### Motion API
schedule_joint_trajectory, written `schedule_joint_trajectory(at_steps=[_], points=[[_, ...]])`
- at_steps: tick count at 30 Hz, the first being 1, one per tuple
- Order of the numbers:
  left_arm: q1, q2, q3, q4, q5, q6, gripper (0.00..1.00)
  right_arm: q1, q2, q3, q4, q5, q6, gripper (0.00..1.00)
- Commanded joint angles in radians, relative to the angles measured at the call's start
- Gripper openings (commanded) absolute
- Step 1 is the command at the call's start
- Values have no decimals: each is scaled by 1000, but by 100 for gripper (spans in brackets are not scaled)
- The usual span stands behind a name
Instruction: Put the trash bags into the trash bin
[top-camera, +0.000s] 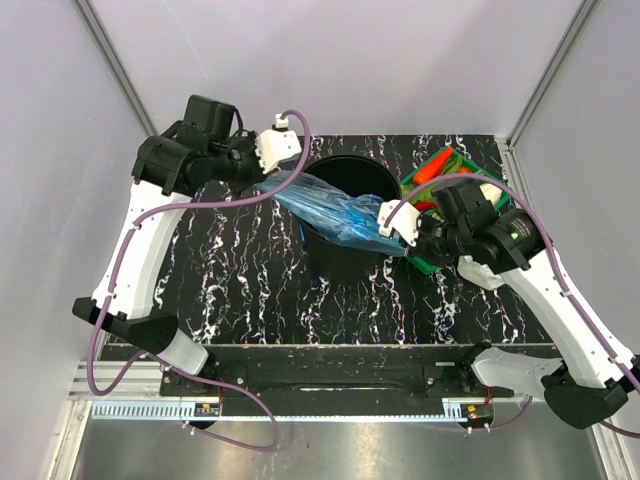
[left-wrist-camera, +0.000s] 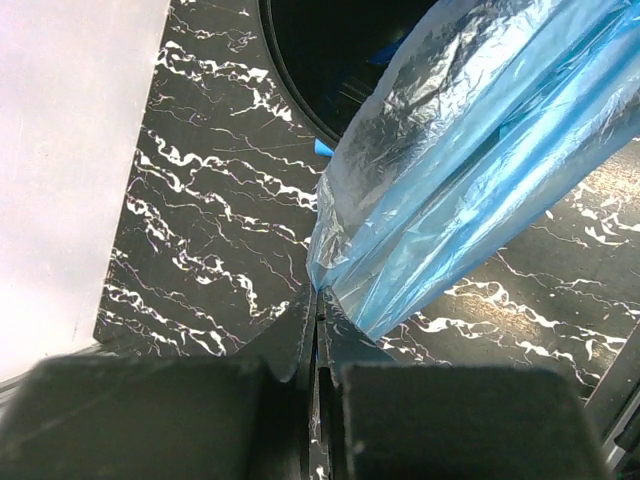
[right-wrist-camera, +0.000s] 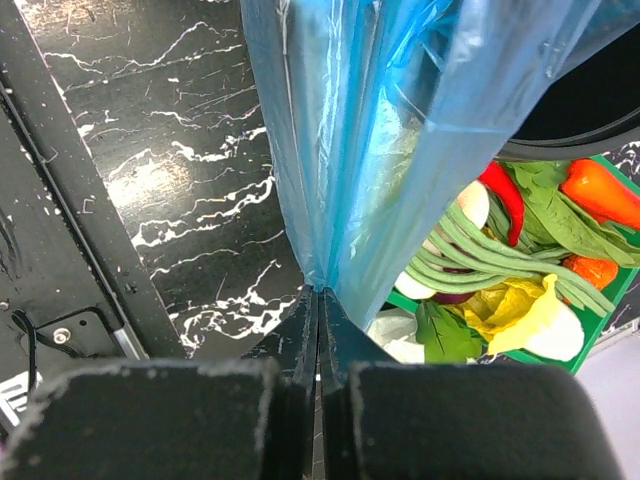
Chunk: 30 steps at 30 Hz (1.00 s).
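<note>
Left of the trash bin (top-camera: 345, 262), the left arm (top-camera: 135, 252) has white links, black joint housings and a looping purple cable (top-camera: 93, 352). Right of the bin, the right arm (top-camera: 575, 300) matches (white connector blocks (top-camera: 278, 146) at both wrists). The fingers (left-wrist-camera: 288, 338) are matte black wedges.

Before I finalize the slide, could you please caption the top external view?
The left gripper and right gripper hold a blue trash bag stretched over the black trash bin.
</note>
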Motion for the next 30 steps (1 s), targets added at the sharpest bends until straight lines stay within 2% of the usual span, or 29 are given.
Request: schedule_joint_trajectory(at_steps=[1, 8, 16, 19, 23, 30], points=[[7, -24, -16, 37, -27, 19, 0, -20, -17, 31, -35, 24, -42, 0], [7, 0, -27, 74, -75, 32, 0, -37, -23, 26, -53, 54, -62, 0], [-4, 26, 54, -22, 9, 42, 8, -37, 55, 41, -43, -28, -61, 0], [-34, 10, 40, -62, 29, 61, 7, -35, 93, 46, -24, -57, -62, 1], [-94, -20, 20, -94, 31, 76, 2, -35, 126, 75, -23, -77, -68, 0], [-111, -17, 192, -127, 80, 26, 0, -37, 149, 121, -33, -66, -85, 0]])
